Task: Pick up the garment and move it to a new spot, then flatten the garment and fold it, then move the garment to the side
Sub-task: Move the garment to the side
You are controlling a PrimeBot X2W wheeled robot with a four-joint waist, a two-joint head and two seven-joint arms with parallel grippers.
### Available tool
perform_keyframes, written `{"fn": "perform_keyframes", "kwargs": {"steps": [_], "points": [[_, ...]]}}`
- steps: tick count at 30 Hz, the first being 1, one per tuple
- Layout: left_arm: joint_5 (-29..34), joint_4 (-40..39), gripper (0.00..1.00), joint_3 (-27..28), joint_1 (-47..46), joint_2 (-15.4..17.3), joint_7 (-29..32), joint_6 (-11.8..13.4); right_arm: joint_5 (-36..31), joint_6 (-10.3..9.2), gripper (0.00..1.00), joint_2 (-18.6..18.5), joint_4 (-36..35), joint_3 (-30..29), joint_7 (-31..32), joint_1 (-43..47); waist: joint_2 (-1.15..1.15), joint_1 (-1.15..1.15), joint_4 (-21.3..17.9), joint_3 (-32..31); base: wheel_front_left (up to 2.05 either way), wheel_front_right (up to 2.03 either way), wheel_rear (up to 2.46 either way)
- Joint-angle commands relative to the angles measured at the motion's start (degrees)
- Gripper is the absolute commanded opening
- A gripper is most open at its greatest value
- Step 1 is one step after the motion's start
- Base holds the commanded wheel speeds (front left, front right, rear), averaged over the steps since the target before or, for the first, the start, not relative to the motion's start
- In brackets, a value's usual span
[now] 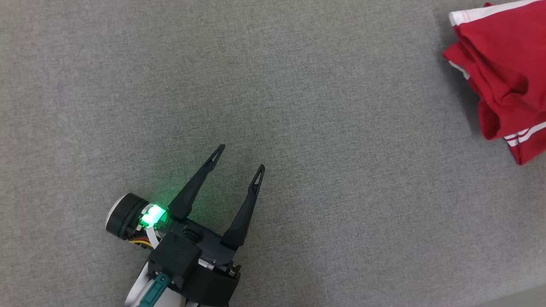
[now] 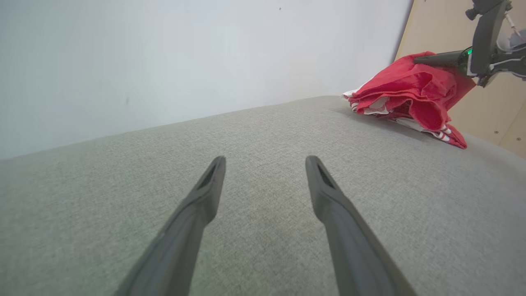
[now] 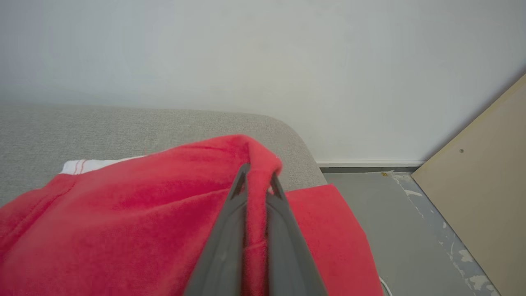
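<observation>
Nearest, the left gripper (image 1: 241, 157), one of two grippers, sits low over the near part of the single grey padded surface (image 1: 298, 85). Its two long, dark, tapering fingers are spread wide with nothing between them, and one green light (image 1: 152, 214) glows at its base. The surface is covered in a fine, flecked woven cloth, flat across the middle and rounded at its far right corner. Farther on, well apart from that gripper, the one garment (image 1: 503, 72) lies at the right edge of the surface, close to that rounded corner. It is a soft, matte red cloth with white trim and thin stripes, crumpled into loose layered folds rather than spread flat. In the right wrist view one red flap shows against the floor beyond the edge. The right gripper (image 3: 258, 174) has its two dark fingers pinched narrow on a raised fold of the red cloth, drawing it up into a small peak above the rest of the heap. Beyond stand a plain pale wall (image 3: 263, 61), a grey floor (image 3: 390, 230) flecked with pale marks, and one smooth beige board (image 3: 485, 172).
</observation>
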Motion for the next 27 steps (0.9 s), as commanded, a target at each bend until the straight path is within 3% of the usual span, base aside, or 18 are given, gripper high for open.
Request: {"fn": "perform_keyframes", "kwargs": {"steps": [1, 6, 11, 15, 20, 21, 22, 23, 24, 27], "points": [[-0.1, -0.1, 1.0, -0.1, 0.1, 0.7, -0.3, 0.4, 0.0, 0.01, 0.0, -0.7, -0.2, -1.5, -0.3, 1.1, -0.01, -0.02, 0.1, -0.1, 0.0, 0.0, 0.0], [0.1, -0.3, 1.0, -0.5, 0.3, 1.5, -0.3, 0.6, -1.2, 0.01, 0.0, -1.9, -0.5, -5.3, -0.3, 2.8, -0.01, -0.02, 0.3, -0.7, 0.0, 0.0, 0.0], [-0.1, -0.5, 1.0, -0.7, 0.9, 2.0, -0.3, 0.9, -3.3, 0.01, 0.0, -1.7, 0.6, -5.3, -0.3, 4.5, -0.01, -0.02, 0.2, -1.2, 0.0, 0.0, 0.0], [-0.4, 0.0, 1.0, -1.6, 0.6, 2.0, -0.3, 0.6, -6.5, 0.01, 0.0, -0.4, 5.2, -4.5, -0.3, 3.7, -0.01, -0.02, 0.8, -1.3, 0.0, 0.0, 0.0], [-0.6, 0.0, 1.0, -2.1, 0.1, 2.1, -0.3, 0.8, -10.8, 0.01, 0.0, 2.1, 11.3, -8.3, -0.2, 1.7, -0.01, -0.02, 1.4, -1.5, 0.0, 0.0, 0.0], [-0.7, 0.1, 1.0, -2.1, 0.3, 2.3, -0.3, 0.9, -11.5, 0.01, 0.36, 2.7, 12.1, -9.1, -0.2, 1.5, -0.01, -0.02, 1.6, -1.6, 0.0, 0.0, 0.0], [-0.8, 0.1, 1.0, -2.2, 0.5, 2.3, -0.3, 0.9, -12.2, 0.01, 0.58, 3.2, 12.7, -10.1, -0.2, 1.3, -0.01, -0.02, 1.7, -1.8, 0.0, 0.0, 0.0], [-0.9, 0.2, 1.0, -2.2, 0.6, 2.3, -0.3, 0.9, -13.1, 0.01, 0.91, 3.7, 13.3, -10.8, -0.2, 1.4, -0.01, -0.02, 1.8, -2.0, 0.0, 0.0, 0.0], [-1.1, 0.3, 1.0, -2.3, 0.8, 2.3, -0.3, 1.0, -13.9, 0.01, 1.0, 4.1, 13.8, -11.5, -0.2, 1.5, -0.01, -0.02, 2.0, -2.2, 0.0, 0.0, 0.0], [-1.5, 0.5, 1.0, -2.4, 1.4, 2.3, -0.3, 1.3, -17.0, 0.01, 1.0, 4.6, 15.2, -14.3, -0.2, 1.4, -0.01, -0.02, 2.2, -3.0, 0.0, 0.0, 0.0]]}}
